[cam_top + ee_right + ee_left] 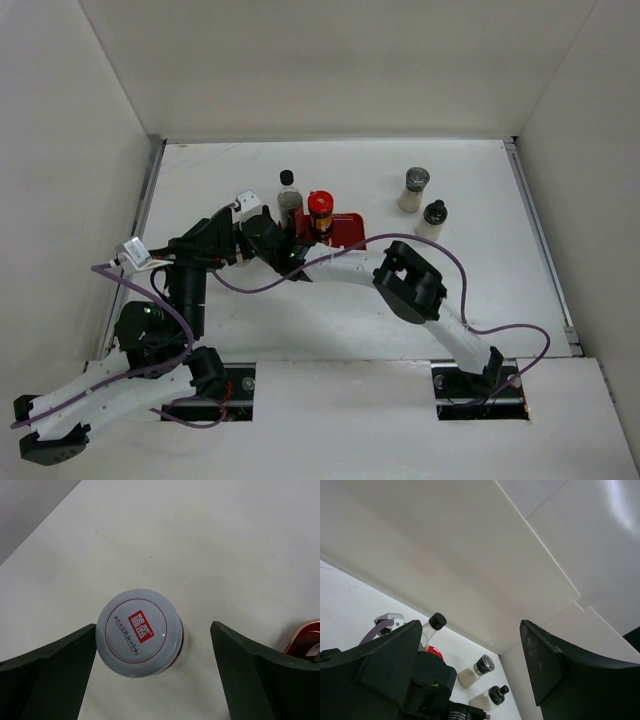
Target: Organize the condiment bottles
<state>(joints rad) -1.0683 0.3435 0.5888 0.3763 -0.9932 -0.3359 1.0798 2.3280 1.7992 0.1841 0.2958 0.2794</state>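
In the right wrist view a pale-lidded jar (139, 632) with a red label stands on the table between the open fingers of my right gripper (153, 626), close to the left finger; I cannot tell if they touch. In the top view my right gripper (268, 238) hides that jar. The tall dark bottle with black cap (288, 195) and the red-capped amber jar (320, 212) stand just behind it. Two white shakers (414, 188) (433, 218) stand at the right. My left gripper (222, 238) is open and empty, beside the right gripper and aimed towards the back wall (471, 625).
A flat red tray (347, 231) lies right of the red-capped jar; its corner shows in the right wrist view (305, 637). White walls enclose the table on three sides. The two arms are close together at the left centre, with purple cables looping round them.
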